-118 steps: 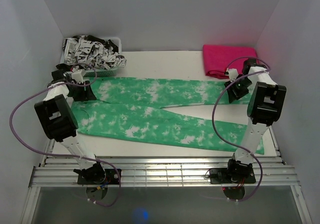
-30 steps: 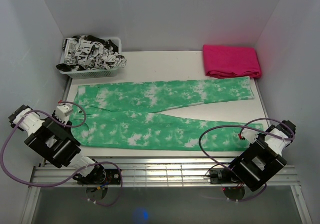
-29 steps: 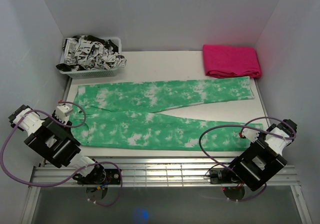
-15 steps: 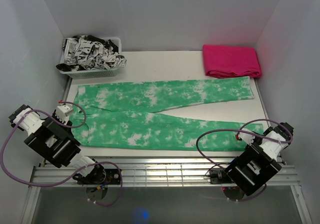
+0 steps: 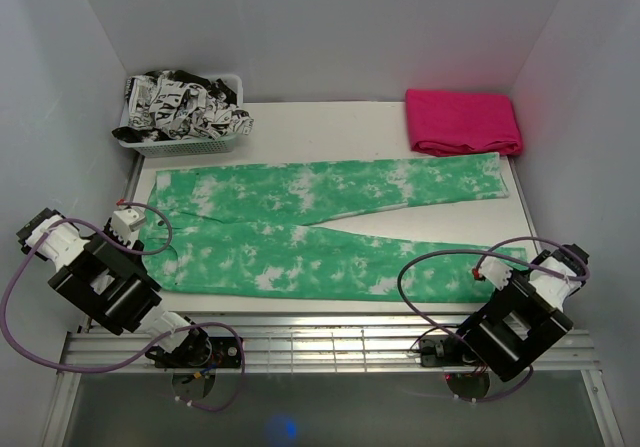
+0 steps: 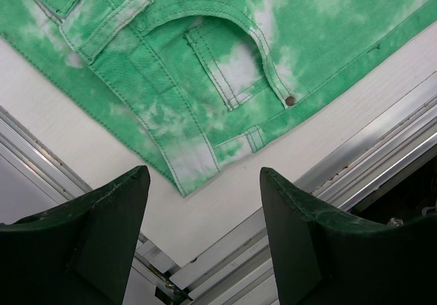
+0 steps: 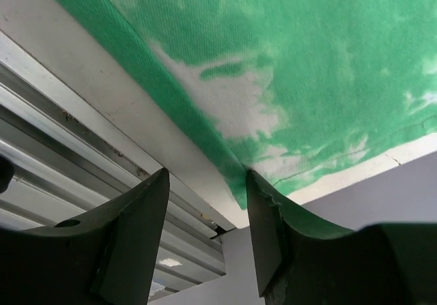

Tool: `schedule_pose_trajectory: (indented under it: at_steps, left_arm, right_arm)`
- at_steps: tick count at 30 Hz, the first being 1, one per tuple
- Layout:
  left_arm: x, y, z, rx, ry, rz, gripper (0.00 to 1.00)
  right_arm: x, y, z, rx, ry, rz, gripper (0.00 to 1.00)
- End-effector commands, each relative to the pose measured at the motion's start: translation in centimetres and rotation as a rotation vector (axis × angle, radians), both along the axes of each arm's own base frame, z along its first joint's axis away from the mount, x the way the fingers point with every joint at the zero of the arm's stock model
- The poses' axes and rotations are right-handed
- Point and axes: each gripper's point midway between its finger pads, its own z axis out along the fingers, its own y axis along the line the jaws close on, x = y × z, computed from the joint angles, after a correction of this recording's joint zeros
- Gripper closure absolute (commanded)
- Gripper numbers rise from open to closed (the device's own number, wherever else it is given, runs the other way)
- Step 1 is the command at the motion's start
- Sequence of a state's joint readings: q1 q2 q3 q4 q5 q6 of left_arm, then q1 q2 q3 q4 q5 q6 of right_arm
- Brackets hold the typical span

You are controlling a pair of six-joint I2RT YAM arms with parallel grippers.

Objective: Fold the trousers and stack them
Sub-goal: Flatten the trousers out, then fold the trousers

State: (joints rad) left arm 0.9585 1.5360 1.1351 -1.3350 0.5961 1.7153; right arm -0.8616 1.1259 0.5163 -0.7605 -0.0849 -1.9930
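Across the table (image 5: 330, 127), the trousers (image 5: 320, 222) lie spread flat. At its near edge, left gripper (image 6: 203, 182) gapes wide over the waistband corner (image 6: 183, 187) and right gripper (image 7: 206, 182) stands parted, empty, over the hem corner (image 7: 240, 197), likely poised to pinch both ends for folding.

The trousers (image 5: 320, 222) lie flat across the middle of the table (image 5: 330, 127), waist to the left and both legs running to the right, one leg behind the other. In the far left corner stands a basket (image 5: 180, 145) with a heap of fabric (image 5: 185, 105) in it. In the far right corner lies a folded cloth (image 5: 462, 122), whose near edge seems to touch the far leg's hem. Metal rails (image 5: 330, 339) run along the table's near edge, in front of the trousers. The left gripper (image 6: 203, 175) hangs over the waist's near left corner, and the right gripper (image 7: 206, 175) over the near leg's hem corner.
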Motion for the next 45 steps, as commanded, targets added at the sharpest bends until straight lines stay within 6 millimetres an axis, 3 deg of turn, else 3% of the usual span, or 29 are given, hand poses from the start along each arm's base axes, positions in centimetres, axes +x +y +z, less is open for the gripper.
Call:
schedule_pose_trajectory:
  at_steps: [1,2,5,19,29,35,41,45]
  left_arm:
    - [-0.1,-1.0,1.1,-0.035,-0.024,-0.019,0.23]
    - [0.0,-1.1,1.1,-0.037,-0.027,-0.021,0.23]
    - [0.1,-1.2,1.1,-0.047,-0.030,-0.018,0.23]
    - [0.3,-0.9,1.6,-0.034,-0.039,-0.007,0.23]
    - [0.3,-0.6,1.7,-0.031,-0.028,0.001,0.23]
    - [-0.2,-0.2,1.2,-0.011,-0.002,-0.015,0.27]
    - [0.6,1.9,1.1,0.092,-0.062,-0.146,0.30]
    - [-0.1,3.0,0.2,0.212,-0.069,-0.339,0.41]
  right_arm:
    - [3.8,-0.1,3.5,-0.098,-0.077,0.538,0.46]
    - [4.3,-0.1,4.6,-0.106,-0.100,0.549,0.46]
    - [4.6,0.3,5.3,-0.129,-0.127,0.598,0.47]
    - [5.4,-1.7,2.2,-0.146,-0.084,0.614,0.45]
    - [3.5,0.3,-0.3,-0.130,-0.048,0.650,0.48]
    - [3.4,0.1,-1.0,-0.141,-0.041,0.652,0.61]
    - [3.7,-0.2,-1.0,-0.129,-0.050,0.619,0.92]
    - [3.8,-0.3,-0.5,-0.129,-0.050,0.611,0.92]
